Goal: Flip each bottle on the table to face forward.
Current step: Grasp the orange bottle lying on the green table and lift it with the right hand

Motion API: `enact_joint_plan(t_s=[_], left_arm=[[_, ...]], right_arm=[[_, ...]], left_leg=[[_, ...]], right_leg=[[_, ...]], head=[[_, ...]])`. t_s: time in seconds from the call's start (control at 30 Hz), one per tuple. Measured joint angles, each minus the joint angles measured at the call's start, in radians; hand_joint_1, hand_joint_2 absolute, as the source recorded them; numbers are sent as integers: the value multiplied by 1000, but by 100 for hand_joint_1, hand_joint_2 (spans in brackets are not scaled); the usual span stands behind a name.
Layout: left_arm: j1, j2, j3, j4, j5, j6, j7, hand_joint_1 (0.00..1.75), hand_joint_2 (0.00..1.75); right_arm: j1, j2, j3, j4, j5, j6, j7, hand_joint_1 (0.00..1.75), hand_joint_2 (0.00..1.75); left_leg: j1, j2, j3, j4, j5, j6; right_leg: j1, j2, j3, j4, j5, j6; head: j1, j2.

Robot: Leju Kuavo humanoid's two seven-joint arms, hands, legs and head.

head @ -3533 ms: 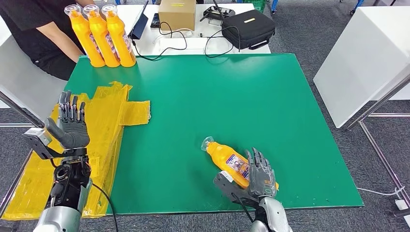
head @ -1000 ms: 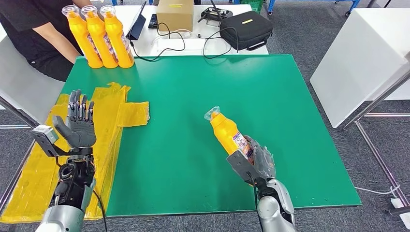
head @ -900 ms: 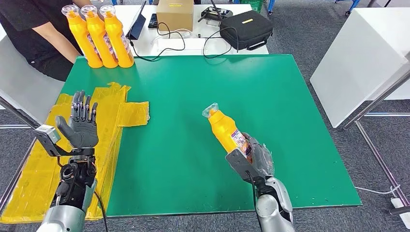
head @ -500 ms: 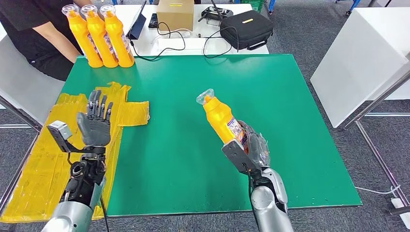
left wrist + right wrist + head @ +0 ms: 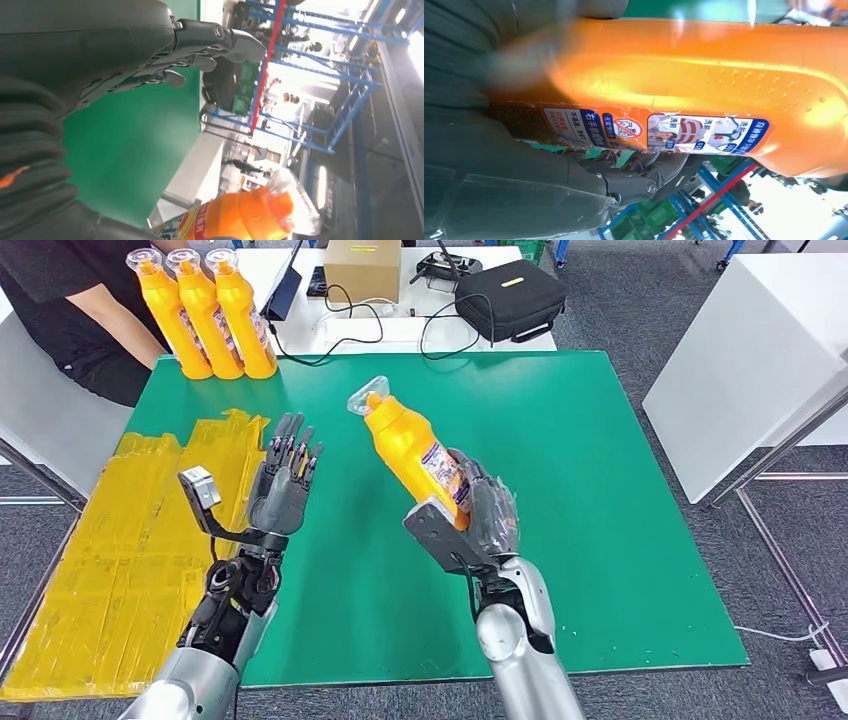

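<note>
My right hand (image 5: 470, 523) grips an orange bottle (image 5: 408, 448) by its lower body and holds it up over the middle of the green table (image 5: 560, 430), tilted with its clear cap toward the far left. Its label (image 5: 659, 131) faces the right wrist camera. My left hand (image 5: 285, 480) is raised with fingers spread and empty, a short way left of the bottle. The left wrist view catches the bottle's cap (image 5: 280, 205) beyond the spread fingers (image 5: 210, 40). Three more orange bottles (image 5: 205, 310) stand upright in a row at the table's far left corner.
Yellow sheeting (image 5: 120, 540) covers the table's left side. A person in black (image 5: 70, 300) sits beyond the far left corner. A white table behind holds a cardboard box (image 5: 364, 268), a black bag (image 5: 510, 298) and cables. A white cabinet (image 5: 750, 350) stands to the right.
My right hand has lifted the bottle off the table and carried it up and to the left. My left hand has moved right, toward the bottle, staying spread and empty.
</note>
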Motion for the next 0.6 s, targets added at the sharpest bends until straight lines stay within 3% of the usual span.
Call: enact_joint_plan(t_s=[0.3,0.6], left_arm=[[-67,15,-73,101,30,-24,-25,0,175],[-162,-1,-141,215,81,-51,0,0,175]], right_arm=[[-7,0,63,0,1,-32,43,175,175],[-8,-3,85,-5,46,-43,92,175,175]], left_leg=[[-1,-1,0,0,0,0],[-1,-1,-1,0,0,0]], right_leg=[[-1,-1,0,0,0,0],[-1,-1,0,0,0,0]], head=[[0,0],[0,0]])
